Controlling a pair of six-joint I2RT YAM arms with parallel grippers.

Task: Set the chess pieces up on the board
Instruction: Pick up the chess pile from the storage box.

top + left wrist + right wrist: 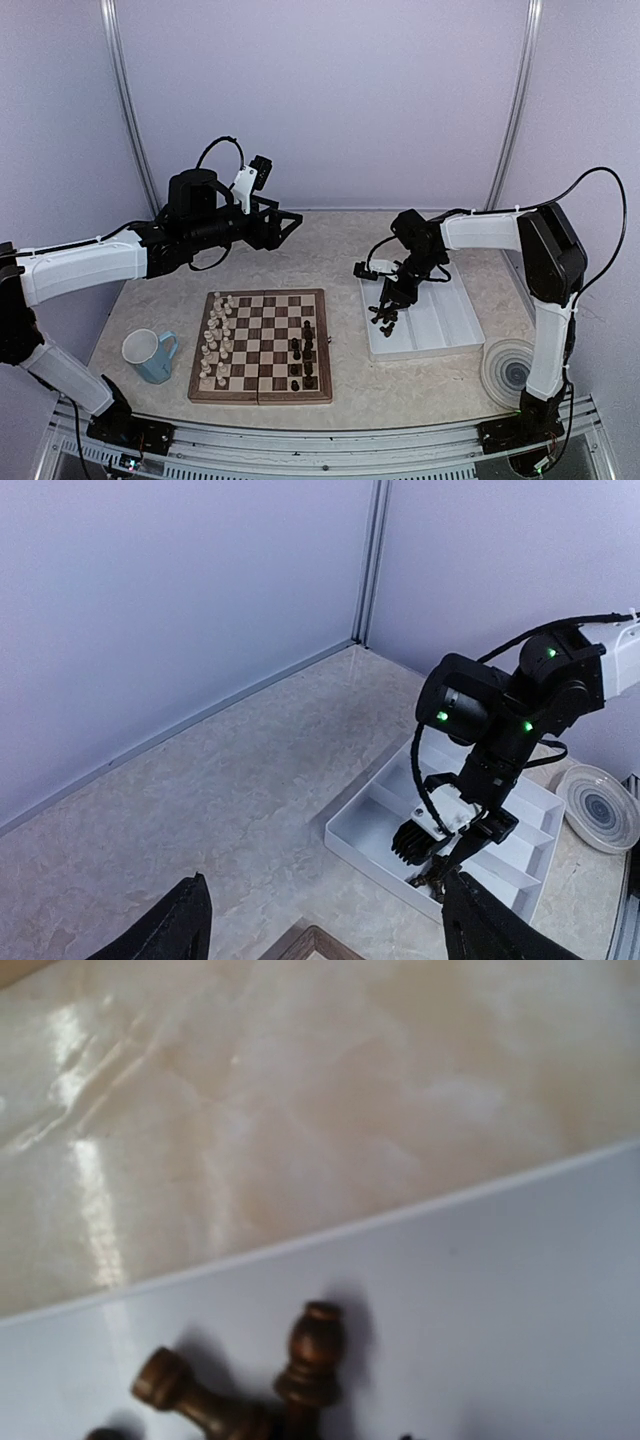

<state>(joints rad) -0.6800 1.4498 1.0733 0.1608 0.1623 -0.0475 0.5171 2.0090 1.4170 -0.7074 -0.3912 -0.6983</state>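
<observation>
The left gripper hangs above the table behind the board. Its jaws are spread wide and hold nothing, and its two fingers stand far apart in the wrist view. The right gripper is lowered into the left end of the white tray, directly over a cluster of dark chess pieces lying there; whether its jaws grip one cannot be told. More of these stand on the board's right-hand columns, with cream pieces on its left-hand columns.
</observation>
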